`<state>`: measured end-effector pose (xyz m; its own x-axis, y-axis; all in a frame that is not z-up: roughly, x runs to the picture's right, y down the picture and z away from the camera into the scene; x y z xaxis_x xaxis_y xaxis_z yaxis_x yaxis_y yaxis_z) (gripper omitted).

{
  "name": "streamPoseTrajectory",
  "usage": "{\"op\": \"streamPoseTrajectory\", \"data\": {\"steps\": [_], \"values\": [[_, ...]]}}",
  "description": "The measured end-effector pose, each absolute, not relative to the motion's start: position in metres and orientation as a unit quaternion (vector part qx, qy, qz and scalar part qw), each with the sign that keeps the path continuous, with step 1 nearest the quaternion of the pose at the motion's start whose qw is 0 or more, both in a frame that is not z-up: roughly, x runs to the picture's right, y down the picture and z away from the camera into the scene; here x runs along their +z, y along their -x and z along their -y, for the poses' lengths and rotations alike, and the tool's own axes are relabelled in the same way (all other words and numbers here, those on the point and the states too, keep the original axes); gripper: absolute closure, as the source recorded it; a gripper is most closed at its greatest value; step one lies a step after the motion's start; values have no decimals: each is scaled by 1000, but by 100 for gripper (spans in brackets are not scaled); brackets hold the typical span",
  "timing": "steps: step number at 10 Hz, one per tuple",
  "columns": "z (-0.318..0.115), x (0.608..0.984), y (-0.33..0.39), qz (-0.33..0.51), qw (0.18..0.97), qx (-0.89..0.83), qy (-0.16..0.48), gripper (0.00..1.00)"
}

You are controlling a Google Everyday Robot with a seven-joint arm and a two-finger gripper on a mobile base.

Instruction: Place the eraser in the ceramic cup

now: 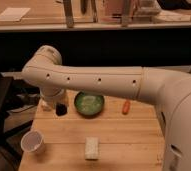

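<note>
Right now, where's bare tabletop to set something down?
Bare table: the middle strip between the green bowl and the pale block, and the right side, nearer the camera than the orange stick. There is a smaller gap between the ceramic cup and the pale block. Crowded: the far-left corner, where the pincer hangs by the eraser.

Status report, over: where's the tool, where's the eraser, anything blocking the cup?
The tool high at far left of table, beside green bowl. The eraser at it, not yet in the ceramic cup. Nothing between eraser and cup.
</note>
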<state>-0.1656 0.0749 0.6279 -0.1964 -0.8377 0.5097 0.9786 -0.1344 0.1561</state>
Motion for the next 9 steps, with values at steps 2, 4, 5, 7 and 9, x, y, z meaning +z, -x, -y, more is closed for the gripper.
{"op": "streamPoseTrajectory", "data": {"steps": [2, 4, 5, 7, 9], "values": [[-82, 628, 170, 234, 612, -740, 152, 99], [-89, 628, 178, 237, 605, -745, 151, 99], [-92, 627, 184, 239, 601, -748, 150, 99], [-94, 627, 190, 239, 596, -752, 150, 99], [-100, 629, 200, 242, 588, -758, 148, 99]]}}
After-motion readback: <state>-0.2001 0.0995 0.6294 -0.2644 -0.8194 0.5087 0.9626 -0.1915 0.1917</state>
